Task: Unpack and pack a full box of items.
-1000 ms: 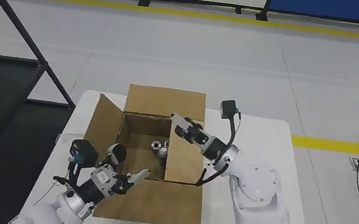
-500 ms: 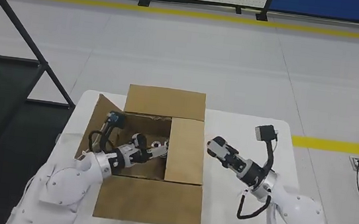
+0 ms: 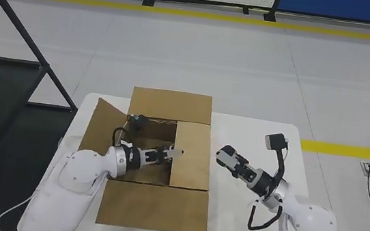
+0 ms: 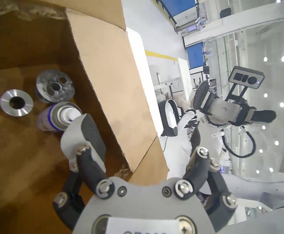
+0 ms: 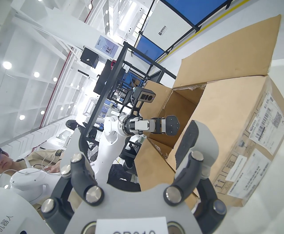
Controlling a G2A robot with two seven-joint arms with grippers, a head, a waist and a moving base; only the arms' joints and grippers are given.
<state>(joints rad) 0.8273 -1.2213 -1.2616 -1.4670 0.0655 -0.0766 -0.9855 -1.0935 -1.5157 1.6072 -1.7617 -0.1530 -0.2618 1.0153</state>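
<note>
The open cardboard box (image 3: pixel 170 104) stands mid-table, its right flap (image 3: pixel 191 156) folded inward. My left gripper (image 3: pixel 170 153) is inside the box, open, with one finger (image 4: pixel 82 130) just above a blue-and-white spray can (image 4: pixel 58 115); the flap edge (image 4: pixel 115 93) lies between its jaws. Beside the can sit a metal spool (image 4: pixel 54 85) and a flanged metal ring (image 4: pixel 16 102). My right gripper (image 3: pixel 223 153) hangs open and empty outside the box's right wall (image 5: pixel 239 124). The right wrist view catches the left gripper (image 5: pixel 169 125) over the box.
The box's left flap (image 3: pixel 99 123) and far flap stand outward, and the near flap (image 3: pixel 154 208) lies flat toward me. White table (image 3: pixel 255 134) shows to the right of the box. A black frame (image 3: pixel 12 61) stands off the table's left.
My right gripper has drawn back from the right flap to outside the box. My left gripper has gone from the front left corner into the box, toward the flap.
</note>
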